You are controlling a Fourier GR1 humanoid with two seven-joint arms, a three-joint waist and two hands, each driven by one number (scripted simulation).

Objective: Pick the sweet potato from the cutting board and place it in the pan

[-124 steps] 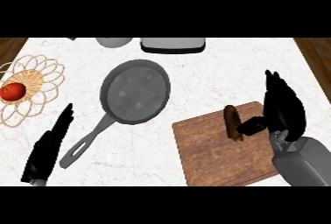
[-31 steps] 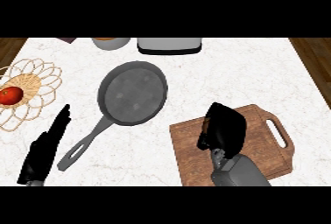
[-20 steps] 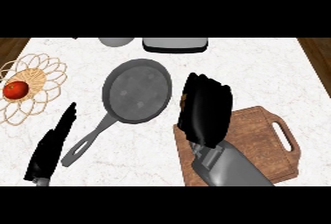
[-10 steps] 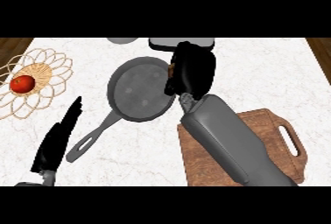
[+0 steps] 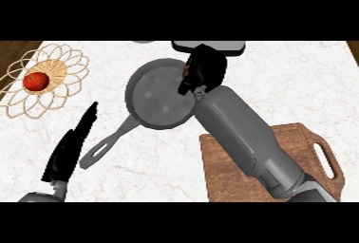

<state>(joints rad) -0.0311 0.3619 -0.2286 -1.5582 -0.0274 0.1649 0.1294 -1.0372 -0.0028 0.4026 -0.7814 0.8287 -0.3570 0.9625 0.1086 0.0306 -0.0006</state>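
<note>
Over the pan [image 5: 157, 97] my right hand [image 5: 203, 69] curls round the sweet potato [image 5: 186, 71]; left hand [image 5: 70, 144] rests open, fingers straight, on the counter [image 5: 294, 85].

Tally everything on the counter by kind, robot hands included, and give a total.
Pan: 1
Cutting board: 1
Sweet potato, mostly hidden in the right hand: 1
Wicker trivet: 1
Red fruit on the trivet: 1
Dark item cut off at the far edge: 1
Grey item cut off at the far edge: 1
Hands, left hand and right hand: 2
Total: 9
</note>
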